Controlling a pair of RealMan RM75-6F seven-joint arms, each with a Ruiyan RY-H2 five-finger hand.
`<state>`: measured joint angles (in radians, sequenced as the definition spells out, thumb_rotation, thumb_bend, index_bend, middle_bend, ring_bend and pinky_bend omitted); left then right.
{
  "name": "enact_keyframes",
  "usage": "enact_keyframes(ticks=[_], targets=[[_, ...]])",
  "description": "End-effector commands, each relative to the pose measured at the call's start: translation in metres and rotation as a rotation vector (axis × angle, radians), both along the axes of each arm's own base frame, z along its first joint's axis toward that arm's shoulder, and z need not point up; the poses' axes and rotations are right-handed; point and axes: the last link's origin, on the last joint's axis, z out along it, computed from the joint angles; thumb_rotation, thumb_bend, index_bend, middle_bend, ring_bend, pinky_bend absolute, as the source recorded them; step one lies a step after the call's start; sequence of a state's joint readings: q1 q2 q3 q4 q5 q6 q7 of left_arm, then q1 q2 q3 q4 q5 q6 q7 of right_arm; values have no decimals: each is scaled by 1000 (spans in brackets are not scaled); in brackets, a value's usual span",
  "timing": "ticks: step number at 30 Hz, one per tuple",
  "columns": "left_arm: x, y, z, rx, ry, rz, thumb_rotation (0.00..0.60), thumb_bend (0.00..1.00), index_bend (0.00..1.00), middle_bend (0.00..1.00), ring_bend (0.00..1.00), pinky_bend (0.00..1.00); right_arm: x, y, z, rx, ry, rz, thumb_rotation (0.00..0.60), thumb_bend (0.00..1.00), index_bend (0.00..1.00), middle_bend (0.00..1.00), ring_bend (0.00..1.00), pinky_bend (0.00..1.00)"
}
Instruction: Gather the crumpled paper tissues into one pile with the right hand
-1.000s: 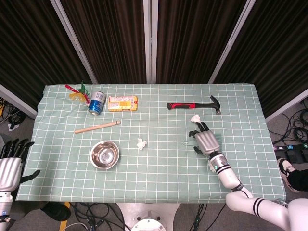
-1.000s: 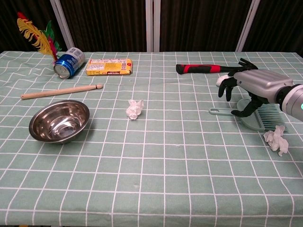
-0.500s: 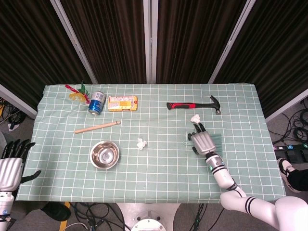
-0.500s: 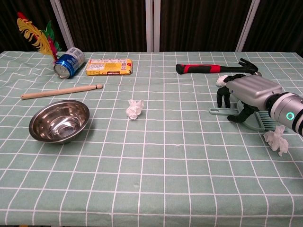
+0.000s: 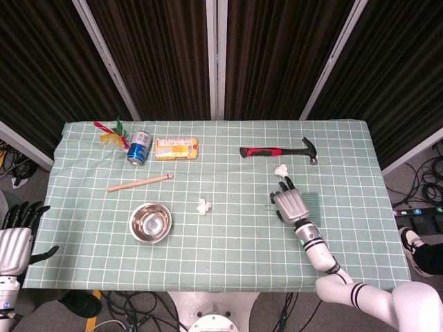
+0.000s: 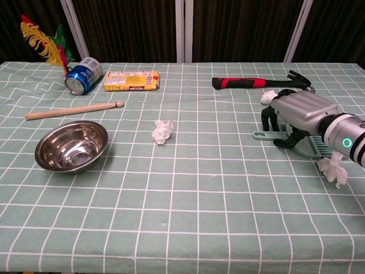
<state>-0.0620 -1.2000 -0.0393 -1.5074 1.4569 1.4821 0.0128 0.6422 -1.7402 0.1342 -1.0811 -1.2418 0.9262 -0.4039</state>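
One pale green dustpan [image 6: 311,142] lies under the right hand [image 6: 296,114] (fingers [image 6: 267,117] curled, grip unclear).

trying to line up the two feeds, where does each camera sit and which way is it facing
Head view: sits high above the near table edge, looking steeply down on the whole table; shows the right hand with its forearm, and the left hand off the table's left side.
Chest view: sits low at the near edge, looking across the tabletop toward the dark curtains; shows only the right hand over the green dustpan.
Shared: the right hand, dustpan, hammer, steel bowl and middle paper wad.
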Motion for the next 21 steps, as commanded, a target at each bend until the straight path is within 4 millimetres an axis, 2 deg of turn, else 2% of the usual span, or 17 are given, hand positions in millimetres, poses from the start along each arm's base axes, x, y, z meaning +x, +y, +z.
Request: enact_keyframes(ticks=[1, 5, 8, 11, 15, 21], targets=[[0, 0, 0, 2, 0, 1, 600, 0, 162, 101, 41, 58, 3, -3, 13, -9, -36, 19, 600, 383, 547, 579, 207, 127], [-1, -2, 1, 3, 2, 6, 600, 0, 162, 101, 42, 57, 5, -12, 42, -10, -90, 39, 600, 424, 550, 587, 226, 216], [0, -2, 2, 2, 9, 7, 600, 0, 162, 101, 42, 57, 6, -22, 64, -16, -162, 38, 600, 427, 550, 586, 227, 246], [3, -2, 3, 2, 19, 3, 600, 0, 162, 101, 42, 57, 10, -40, 81, 2, -247, 35, 600, 438, 550, 586, 228, 272], [6, -3, 5, 5, 32, 9, 600, 0, 162, 101, 42, 57, 19, -64, 87, 31, -310, 59, 600, 464, 551, 586, 241, 317], [11, -5, 9, 8, 47, 27, 600, 0, 162, 101, 41, 58, 29, -98, 79, 64, -340, 96, 600, 544, 563, 601, 274, 403]])
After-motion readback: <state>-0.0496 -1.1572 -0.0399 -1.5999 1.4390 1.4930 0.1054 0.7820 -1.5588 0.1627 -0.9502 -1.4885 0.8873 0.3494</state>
